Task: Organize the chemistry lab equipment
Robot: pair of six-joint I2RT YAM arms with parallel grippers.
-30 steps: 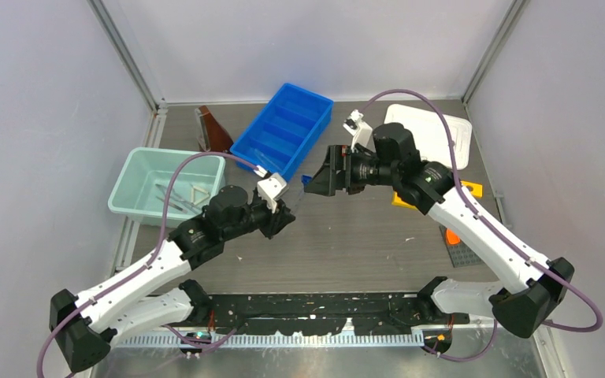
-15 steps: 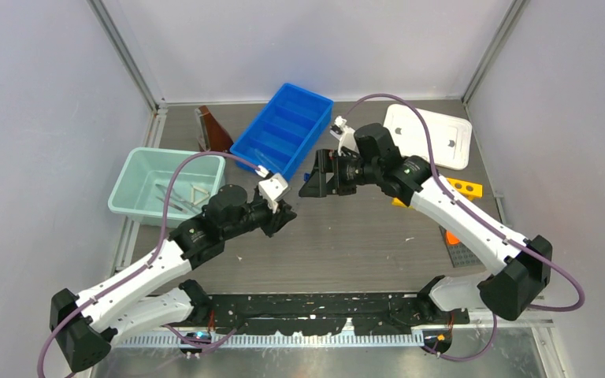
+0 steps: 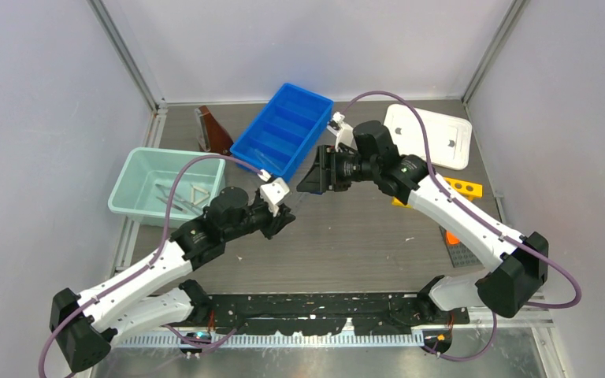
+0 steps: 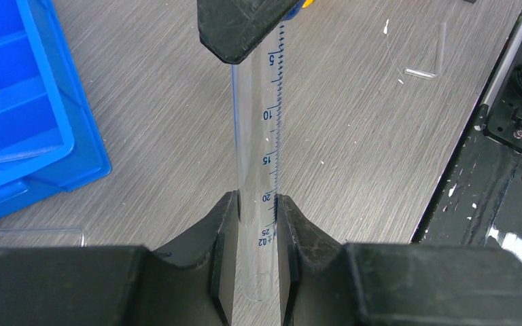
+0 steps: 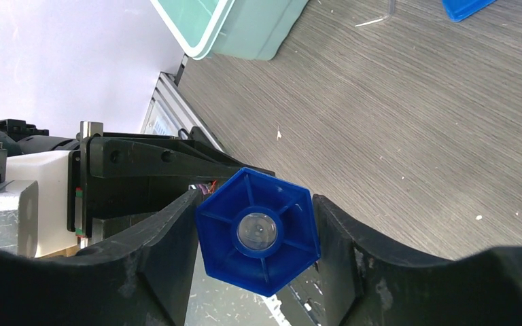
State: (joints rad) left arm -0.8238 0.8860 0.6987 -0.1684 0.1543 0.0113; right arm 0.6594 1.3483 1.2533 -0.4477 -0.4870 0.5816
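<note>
A clear graduated tube (image 4: 255, 136) with a blue six-sided base (image 5: 258, 231) hangs between the two arms above the table's middle. My left gripper (image 4: 256, 204) is shut on the tube's lower end, near the 20 mark. My right gripper (image 5: 255, 197) has come from the opposite side, and its fingers press on both sides of the blue base. In the top view the two grippers meet, left gripper (image 3: 283, 216) below right gripper (image 3: 309, 178). Metal tongs (image 3: 169, 197) and a white triangle (image 3: 197, 193) lie in the teal bin (image 3: 130, 189).
A blue compartment tray (image 3: 283, 130) with a glass rod (image 4: 13, 156) stands behind the grippers, a brown flask (image 3: 214, 130) to its left. The white lid (image 3: 429, 134) and yellow holed rack (image 3: 465, 189) are at the right. Loose glass pieces (image 4: 41, 233) lie on the table.
My right arm has moved left to the held tube and its jaws have closed in around the blue base. The left arm has stayed almost still, its grip unchanged.
</note>
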